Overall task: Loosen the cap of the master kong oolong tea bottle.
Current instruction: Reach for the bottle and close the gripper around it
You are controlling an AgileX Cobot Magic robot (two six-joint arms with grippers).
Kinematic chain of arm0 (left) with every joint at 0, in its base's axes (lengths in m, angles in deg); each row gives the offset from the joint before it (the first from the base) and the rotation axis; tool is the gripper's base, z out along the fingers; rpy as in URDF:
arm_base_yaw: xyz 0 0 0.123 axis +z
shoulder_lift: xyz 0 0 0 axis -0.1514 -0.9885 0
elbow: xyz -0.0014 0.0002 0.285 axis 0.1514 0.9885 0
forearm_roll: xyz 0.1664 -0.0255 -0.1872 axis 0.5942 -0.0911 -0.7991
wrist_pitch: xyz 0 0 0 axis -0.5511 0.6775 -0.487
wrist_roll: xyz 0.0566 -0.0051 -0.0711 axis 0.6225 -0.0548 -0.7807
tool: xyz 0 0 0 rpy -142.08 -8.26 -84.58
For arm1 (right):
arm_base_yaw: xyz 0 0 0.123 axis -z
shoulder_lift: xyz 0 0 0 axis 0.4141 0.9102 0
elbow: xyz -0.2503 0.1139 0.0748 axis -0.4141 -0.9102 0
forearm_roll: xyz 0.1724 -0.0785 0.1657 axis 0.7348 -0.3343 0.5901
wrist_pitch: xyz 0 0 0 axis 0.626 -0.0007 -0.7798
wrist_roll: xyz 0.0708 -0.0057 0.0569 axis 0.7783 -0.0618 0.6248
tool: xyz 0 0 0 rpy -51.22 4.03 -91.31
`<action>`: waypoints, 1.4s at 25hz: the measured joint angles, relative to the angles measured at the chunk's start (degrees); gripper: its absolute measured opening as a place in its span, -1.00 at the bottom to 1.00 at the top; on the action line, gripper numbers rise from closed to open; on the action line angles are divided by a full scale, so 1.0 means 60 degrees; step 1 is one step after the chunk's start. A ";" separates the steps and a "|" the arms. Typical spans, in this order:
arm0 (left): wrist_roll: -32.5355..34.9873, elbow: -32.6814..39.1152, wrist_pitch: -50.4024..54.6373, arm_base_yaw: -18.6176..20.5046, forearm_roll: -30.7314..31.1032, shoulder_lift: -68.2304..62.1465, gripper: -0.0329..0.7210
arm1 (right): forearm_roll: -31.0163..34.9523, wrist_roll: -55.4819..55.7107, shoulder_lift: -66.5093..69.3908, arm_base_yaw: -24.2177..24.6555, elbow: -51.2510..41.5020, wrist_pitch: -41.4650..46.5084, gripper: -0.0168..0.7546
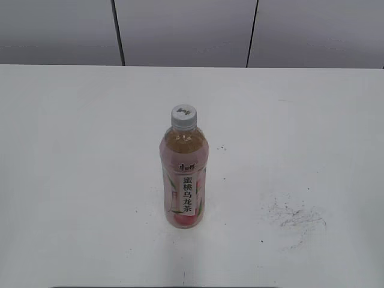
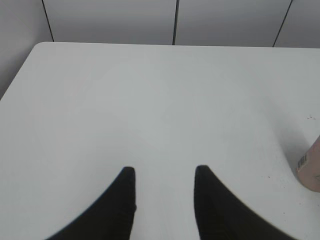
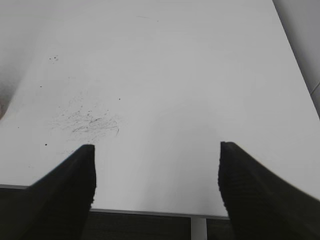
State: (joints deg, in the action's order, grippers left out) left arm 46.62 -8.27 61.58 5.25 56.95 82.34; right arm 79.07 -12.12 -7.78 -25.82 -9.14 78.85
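bottle (image 2: 311,167): in the left wrist view cut off by the right edge; only a sliver of its lower side with a barcode shows
cap logo (image 1: 183,111): too small to read
small label print (image 1: 187,167): above the white strip on the bottle, blurred
left gripper (image 2: 165,172): only two dark fingertips show, the rest cut off below
right gripper (image 3: 156,147): likewise only two fingertips

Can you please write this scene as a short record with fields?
bottle: upright on the table, near its middle
cap: on the bottle, not touched
left tool: open, empty, over bare table, bottle at its right edge
right tool: open wide, empty, at the table's near edge
marks: dark scuffs on the table, right of the bottle
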 joint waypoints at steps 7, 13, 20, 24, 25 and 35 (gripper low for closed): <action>0.0000 0.0000 0.0000 0.0000 0.0000 0.0000 -0.27 | 0.0000 0.0000 0.0000 0.0000 0.0000 0.0000 0.53; 0.0000 0.0000 0.0000 0.0000 0.0000 0.0000 -0.27 | 0.0000 0.0000 0.0000 0.0000 0.0000 0.0000 0.53; 0.0000 0.0000 0.0000 0.0000 0.0000 0.0000 -0.27 | 0.0000 0.0000 0.0000 0.0000 0.0000 0.0000 0.53; 0.0000 0.0000 0.0000 0.0000 0.0000 0.0000 -0.27 | 0.0000 0.0000 0.0000 0.0000 0.0000 0.0000 0.53; 0.0000 0.0000 0.0000 0.0000 0.0000 0.0000 -0.27 | 0.0000 0.0000 0.0000 0.0000 0.0000 0.0000 0.53; 0.0330 -0.0056 -0.0240 0.0000 -0.0474 0.0000 -0.27 | 0.0000 0.0000 0.0000 0.0000 0.0000 0.0000 0.53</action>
State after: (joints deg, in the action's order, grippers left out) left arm 48.59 -8.60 60.14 5.25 54.11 82.34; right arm 79.07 -12.12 -7.78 -25.82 -9.14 78.85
